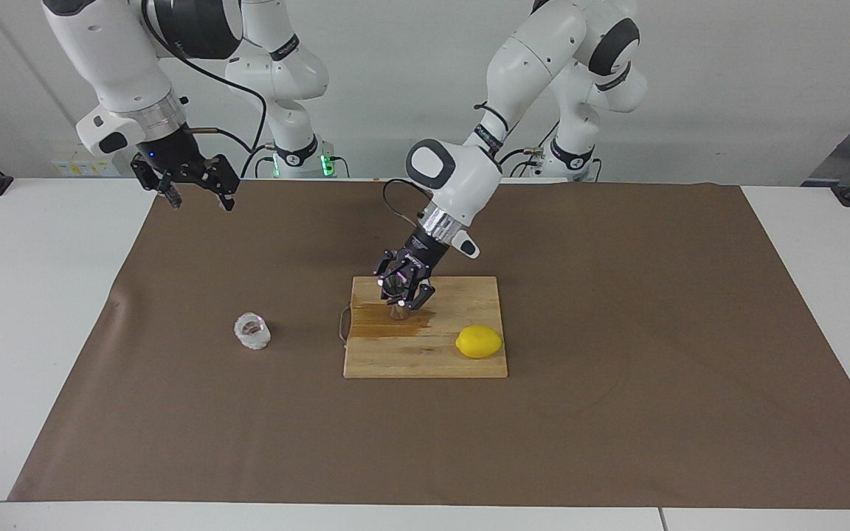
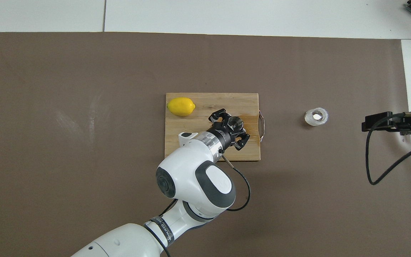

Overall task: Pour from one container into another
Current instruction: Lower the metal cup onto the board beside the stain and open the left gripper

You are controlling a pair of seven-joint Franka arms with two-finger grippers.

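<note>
The clear faceted glass cup (image 1: 252,330) (image 2: 316,116) stands on the brown mat, beside the cutting board toward the right arm's end. The steel jigger (image 1: 398,295) (image 2: 234,123) stands upright on the wooden cutting board (image 1: 425,358) (image 2: 177,137), on a dark wet patch (image 1: 381,324). My left gripper (image 1: 403,291) (image 2: 231,128) is lowered over the board, open, with its fingers either side of the jigger. My right gripper (image 1: 201,200) (image 2: 369,123) is open and empty, and waits high over the mat's edge near its own base.
A yellow lemon (image 1: 479,341) (image 2: 181,106) lies on the board's corner toward the left arm's end, farther from the robots than the jigger. The board has a metal handle (image 2: 261,121) on the side facing the cup. The brown mat (image 1: 617,413) covers most of the table.
</note>
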